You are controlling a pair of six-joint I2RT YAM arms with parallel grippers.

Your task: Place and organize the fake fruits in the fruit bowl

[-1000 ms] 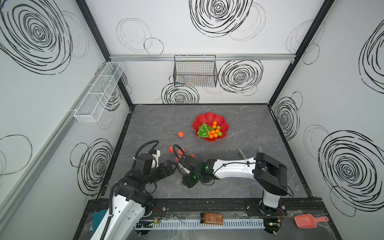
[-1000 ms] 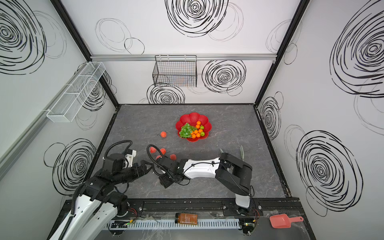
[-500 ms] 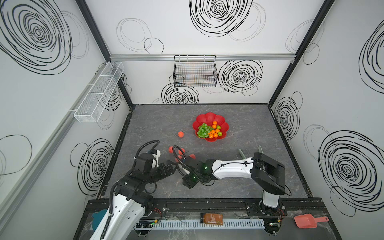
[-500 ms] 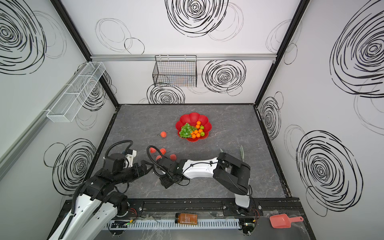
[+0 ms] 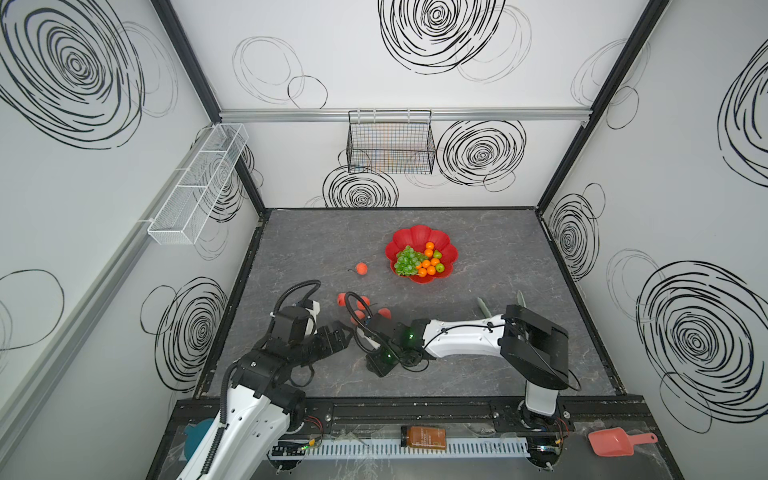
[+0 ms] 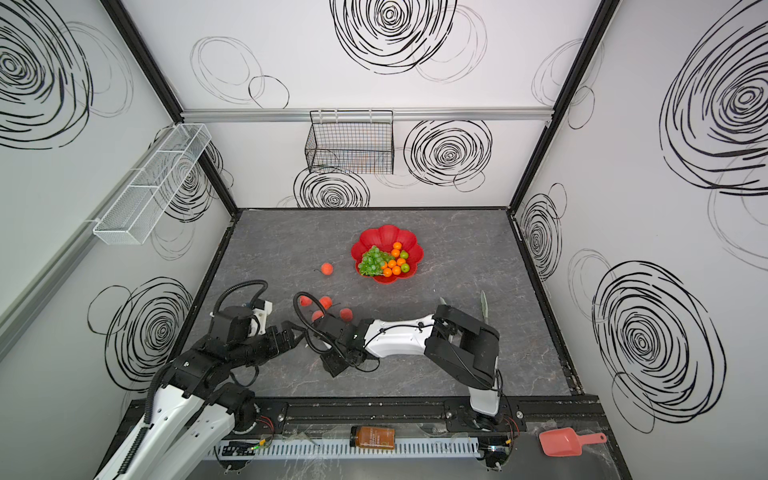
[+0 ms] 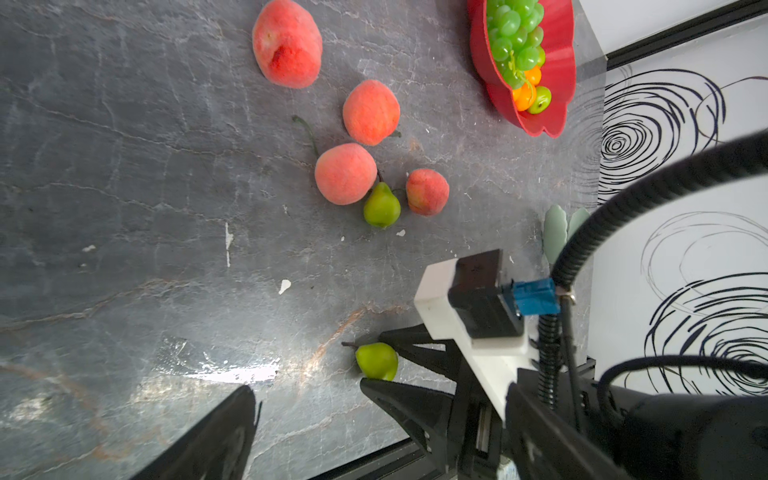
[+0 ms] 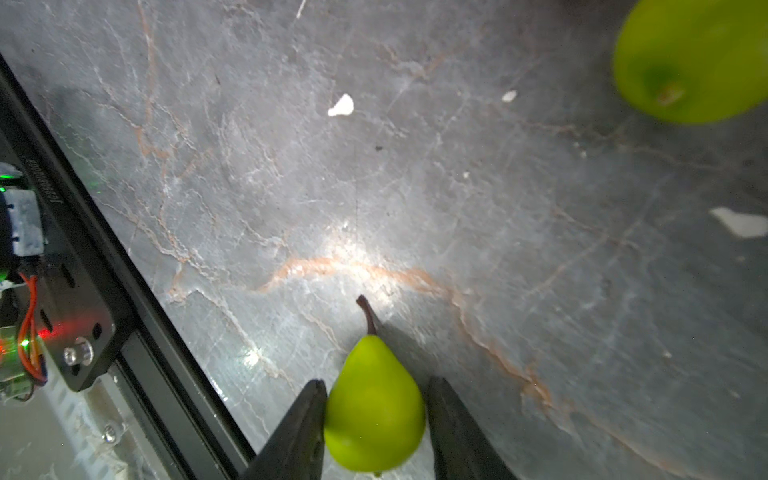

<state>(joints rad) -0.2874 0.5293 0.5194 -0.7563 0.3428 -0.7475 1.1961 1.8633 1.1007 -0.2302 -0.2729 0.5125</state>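
Grey stone-patterned tabletop, chipped white in spots, inside a booth of white walls scrawled with black swirls; a black wire basket hangs on the rear wall. The right gripper has its jaws drawn in against both sides of a small green pear lying near the front edge. The left gripper, spread wide and empty, faces it. The red fruit bowl sits toward the back, holding grapes, oranges and green apples; five peaches lie loose in front of it. The label of the amber jar on the front rail is too small to read.
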